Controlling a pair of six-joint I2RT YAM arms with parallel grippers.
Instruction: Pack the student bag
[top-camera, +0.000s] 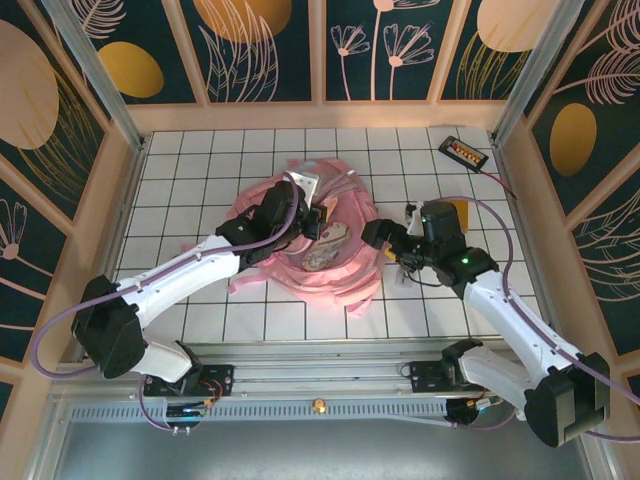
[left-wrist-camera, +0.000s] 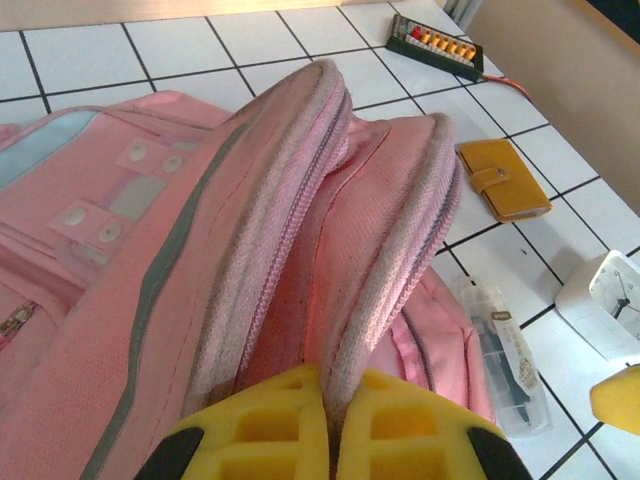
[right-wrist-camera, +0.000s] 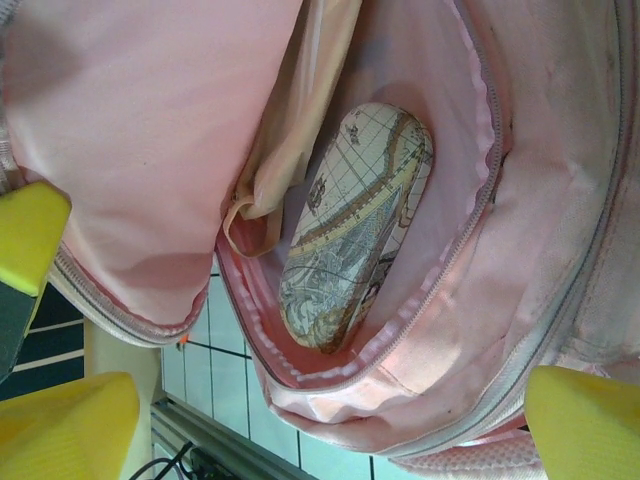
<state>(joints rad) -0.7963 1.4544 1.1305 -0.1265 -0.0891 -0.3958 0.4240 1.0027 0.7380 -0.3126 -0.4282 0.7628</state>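
Left wrist view: the left gripper (left-wrist-camera: 330, 425) pinches the zipper rim of the soft pink fabric backpack (left-wrist-camera: 150, 260). The right gripper (right-wrist-camera: 320, 430) gapes wide, apparently empty, facing a map-printed oval case (right-wrist-camera: 355, 225) inside.

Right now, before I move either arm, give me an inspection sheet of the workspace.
Surface: white tiled table, flat.
Job's things: student bag lies in the centre, main compartment held open; a map-print case lies inside it.
Clutter: mustard wallet, white clock and clear pouch on the tiles to the right of the bag; black box with orange buttons at the far right corner.
Grippers: left gripper shut on the bag's zipper rim; right gripper open at the opening, holding nothing.
Cables: purple cable along each arm; thin red wire from the black box.
Surroundings: dark leaf-print panels in wooden frames on three sides.
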